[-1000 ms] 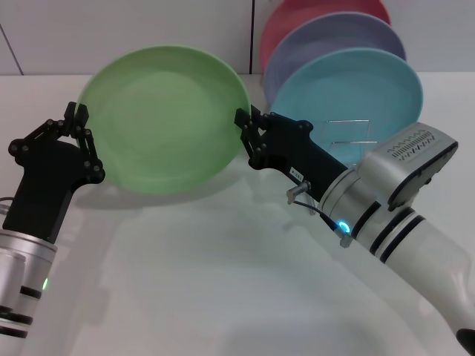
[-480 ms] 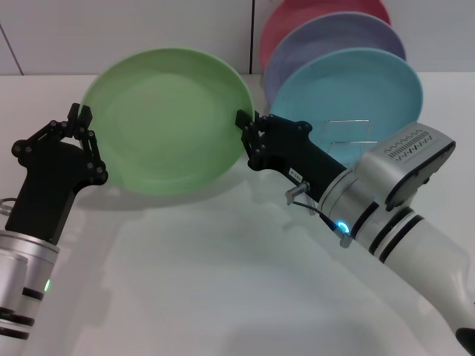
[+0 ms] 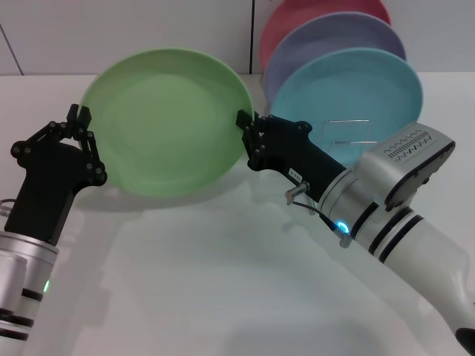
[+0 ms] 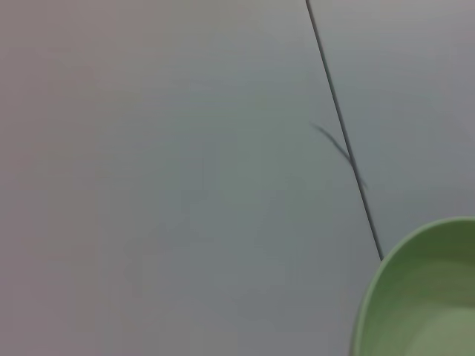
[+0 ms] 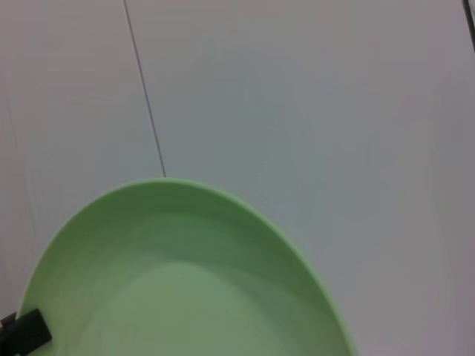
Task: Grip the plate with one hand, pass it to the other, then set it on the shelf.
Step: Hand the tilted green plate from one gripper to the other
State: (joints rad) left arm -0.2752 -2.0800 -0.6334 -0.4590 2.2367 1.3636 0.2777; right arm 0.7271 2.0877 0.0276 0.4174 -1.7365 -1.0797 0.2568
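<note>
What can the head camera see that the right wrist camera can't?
Only the head view shows the right gripper at one edge of the green plate, the rest of the left gripper at the opposite edge, the light blue plate, lavender plate and pink plate standing behind, and the wire rack. The right wrist view shows the wall seam above the plate. Both show the green plate, held up off the table, and one black fingertip on its far edge.
</note>
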